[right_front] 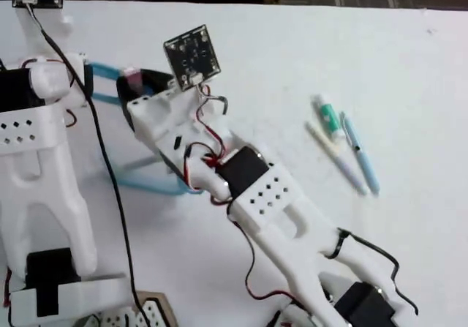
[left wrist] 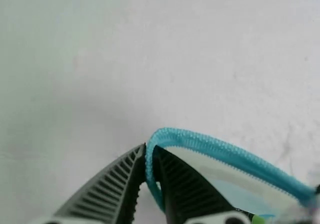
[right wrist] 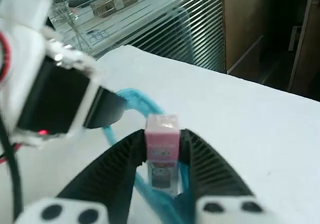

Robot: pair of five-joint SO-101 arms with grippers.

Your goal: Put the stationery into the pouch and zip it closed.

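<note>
White table; slatted blinds and brown wooden panel in room behind it.

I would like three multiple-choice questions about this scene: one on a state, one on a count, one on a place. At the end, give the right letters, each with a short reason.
1. What is the state of the left hand?
A. wide open
B. shut on the blue edge of the pouch
C. shut on a ruler

2. How many stationery pieces lie loose on the table?
A. one
B. five
C. three

3. Where is the pink block?
A. between the fingers of the right hand
B. flat on the table
C. in the left hand

Answers:
1 B: the left wrist view shows both fingers pinching the blue edge.
2 C: the high view shows a tube, a blue pen and a pale pen.
3 A: the right wrist view shows the block clamped between the fingers.
</note>
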